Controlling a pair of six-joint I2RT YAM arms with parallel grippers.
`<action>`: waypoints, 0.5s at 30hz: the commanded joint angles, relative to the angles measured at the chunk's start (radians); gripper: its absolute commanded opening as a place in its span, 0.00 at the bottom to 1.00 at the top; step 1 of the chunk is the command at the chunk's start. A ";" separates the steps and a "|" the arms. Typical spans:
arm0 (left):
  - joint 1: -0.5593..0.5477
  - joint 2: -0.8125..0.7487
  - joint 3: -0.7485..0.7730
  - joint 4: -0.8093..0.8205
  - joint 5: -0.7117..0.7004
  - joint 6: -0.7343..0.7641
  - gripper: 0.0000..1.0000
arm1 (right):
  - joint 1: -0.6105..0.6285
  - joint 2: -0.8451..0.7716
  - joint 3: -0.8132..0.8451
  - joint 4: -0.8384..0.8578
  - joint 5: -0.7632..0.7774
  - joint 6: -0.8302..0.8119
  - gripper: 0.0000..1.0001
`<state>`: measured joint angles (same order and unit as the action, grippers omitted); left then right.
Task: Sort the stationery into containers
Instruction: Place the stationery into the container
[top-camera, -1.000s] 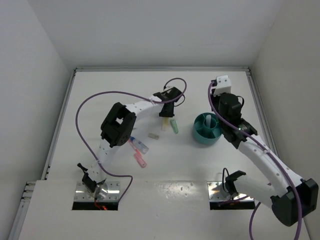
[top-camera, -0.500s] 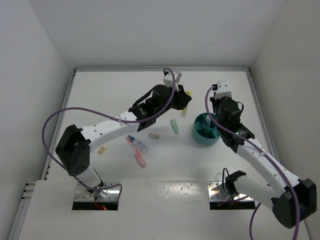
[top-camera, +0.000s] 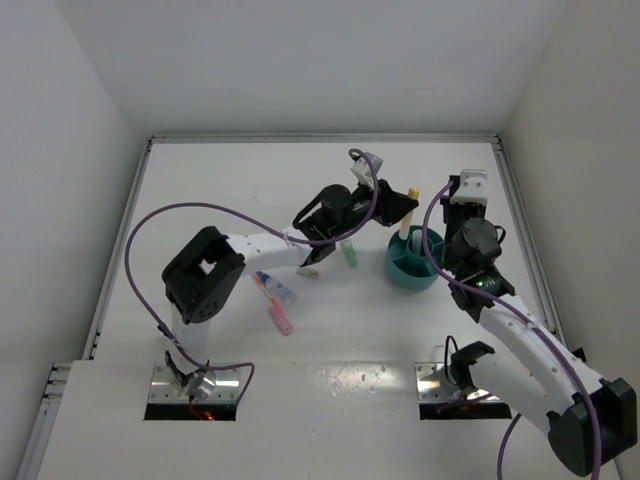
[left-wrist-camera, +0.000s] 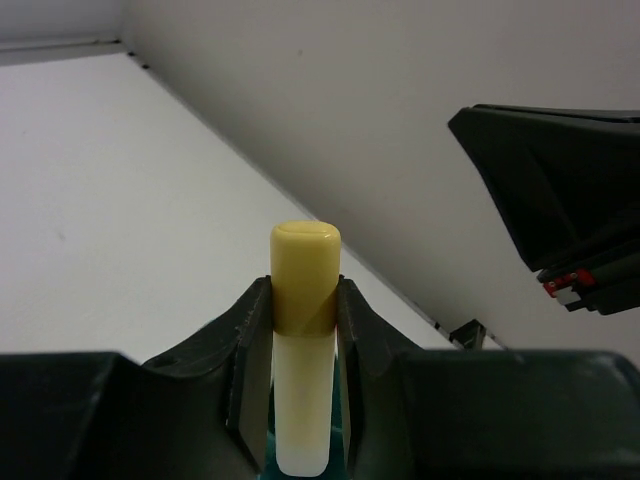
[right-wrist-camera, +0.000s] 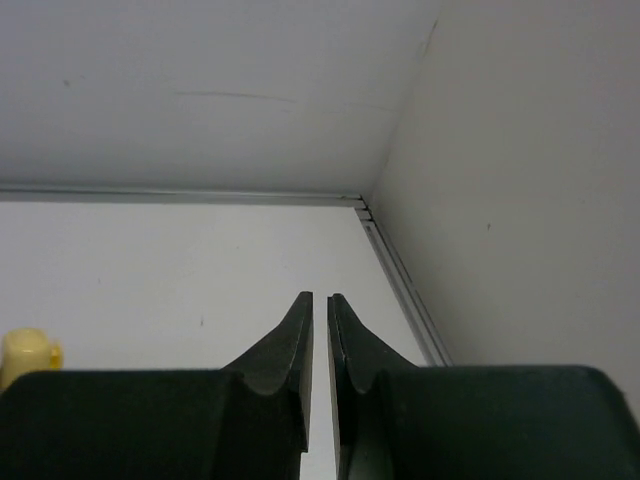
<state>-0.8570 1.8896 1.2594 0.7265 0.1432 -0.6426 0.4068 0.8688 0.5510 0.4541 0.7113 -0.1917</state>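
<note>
white table (top-camera: 230, 200): tub (top-camera: 408, 283), green marker (top-camera: 349, 253), pink marker (top-camera: 281, 319)

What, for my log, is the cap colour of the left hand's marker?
Yellow, capping the marker; clearest in left wrist view.

yellow marker (left-wrist-camera: 303, 290): yellow cap, cream barrel; tub (top-camera: 404, 279): teal; pink marker (top-camera: 281, 321): pink; table (top-camera: 230, 180): white

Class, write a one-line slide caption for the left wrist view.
Left gripper gripping a yellow-capped marker, white table and wall beyond.
</note>
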 joint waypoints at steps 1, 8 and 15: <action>-0.020 0.037 0.072 0.225 0.097 -0.028 0.00 | -0.013 -0.013 0.001 0.115 0.028 -0.022 0.11; -0.020 0.180 0.129 0.367 0.199 -0.052 0.00 | -0.013 -0.013 -0.008 0.115 0.028 -0.031 0.11; -0.020 0.258 0.167 0.396 0.239 -0.042 0.00 | -0.013 -0.013 -0.017 0.124 0.019 -0.031 0.11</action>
<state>-0.8692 2.1448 1.3716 1.0046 0.3389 -0.6933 0.4004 0.8677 0.5358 0.5190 0.7261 -0.2184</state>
